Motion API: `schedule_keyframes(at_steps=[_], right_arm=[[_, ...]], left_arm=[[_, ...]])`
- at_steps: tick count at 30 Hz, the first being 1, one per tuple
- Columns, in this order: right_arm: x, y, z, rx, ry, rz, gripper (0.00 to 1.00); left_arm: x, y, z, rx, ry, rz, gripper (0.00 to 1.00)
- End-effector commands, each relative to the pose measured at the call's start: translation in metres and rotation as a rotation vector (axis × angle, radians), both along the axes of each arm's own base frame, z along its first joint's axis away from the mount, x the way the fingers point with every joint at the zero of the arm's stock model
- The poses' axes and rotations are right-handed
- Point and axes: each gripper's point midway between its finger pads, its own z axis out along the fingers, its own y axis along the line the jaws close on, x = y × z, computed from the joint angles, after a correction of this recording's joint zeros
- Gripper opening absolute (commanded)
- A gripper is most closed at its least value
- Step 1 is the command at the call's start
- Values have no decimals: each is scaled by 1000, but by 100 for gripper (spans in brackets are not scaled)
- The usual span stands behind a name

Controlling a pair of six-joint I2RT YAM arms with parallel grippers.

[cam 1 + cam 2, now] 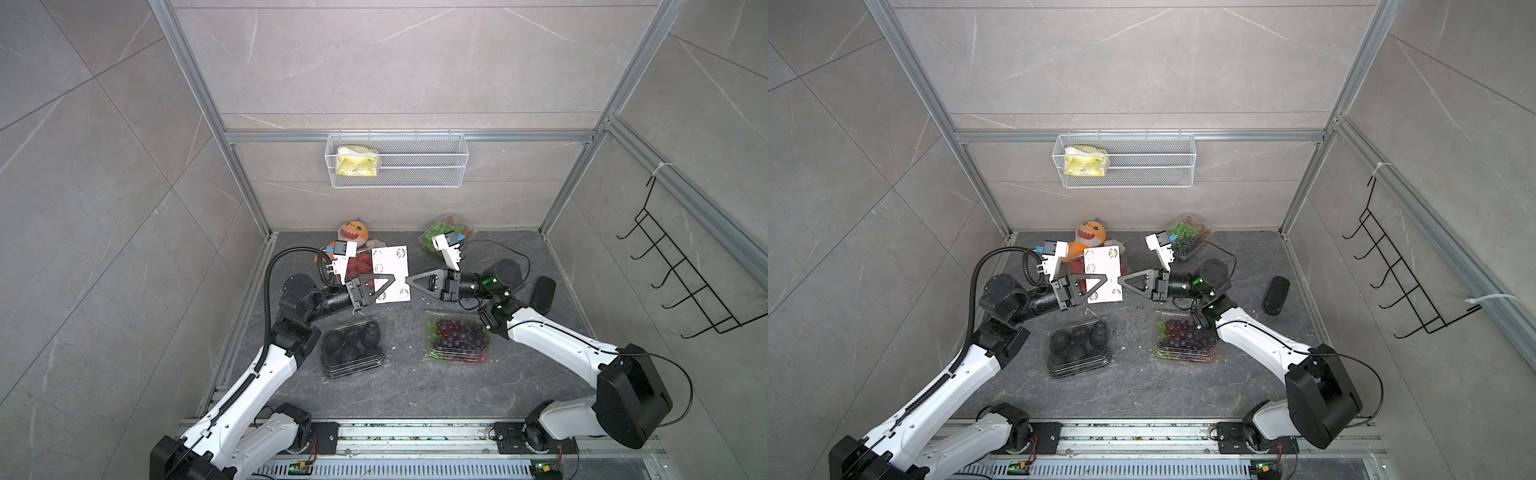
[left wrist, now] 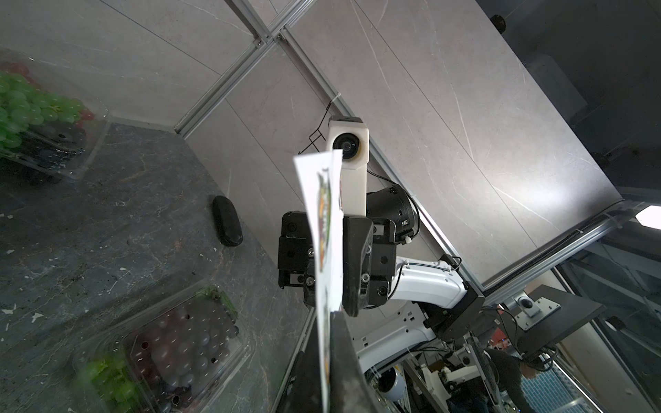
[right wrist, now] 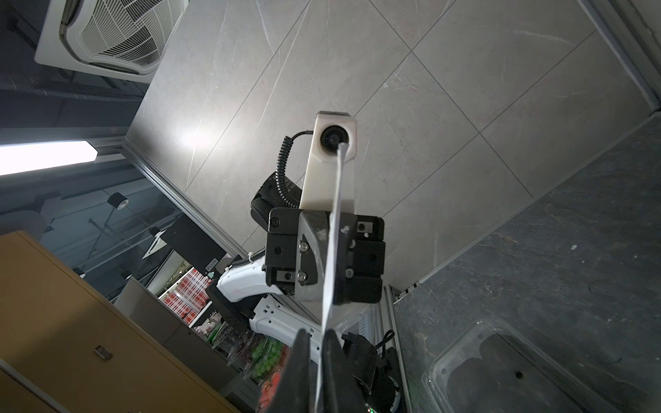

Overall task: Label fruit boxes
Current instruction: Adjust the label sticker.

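Near the back edge of the tabletop (image 1: 395,386), the left gripper (image 1: 390,277) and right gripper (image 1: 411,281) meet, both jaws closed on opposite edges of the white sticker sheet (image 1: 390,262) above the strawberry punnet (image 1: 359,265); the purple-grape punnet (image 1: 457,337) lies nearest the right arm.

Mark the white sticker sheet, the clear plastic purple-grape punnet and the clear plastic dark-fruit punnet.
white sticker sheet (image 1: 392,264): a top view, bare paper.
clear purple-grape punnet (image 1: 457,338): a top view, lid middle.
clear dark-fruit punnet (image 1: 352,347): a top view, lid middle.

The sticker sheet (image 1: 395,264) hides most of the strawberry box (image 1: 360,265).
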Motion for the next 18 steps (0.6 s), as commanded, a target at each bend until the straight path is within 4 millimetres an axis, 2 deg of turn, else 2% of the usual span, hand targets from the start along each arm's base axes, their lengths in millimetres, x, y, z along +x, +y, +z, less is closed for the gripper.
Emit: schedule_keyframes(at_steps=[1, 4, 18], right_arm=[[1, 1, 3, 8, -13, 4, 7], [1, 2, 3, 10, -9, 10, 0], [-8, 18, 9, 19, -25, 66, 0]], left_arm=[[-8, 2, 18, -24, -73, -9, 0], [-8, 2, 19, -25, -77, -11, 0], [-6, -1, 12, -31, -57, -27, 0]])
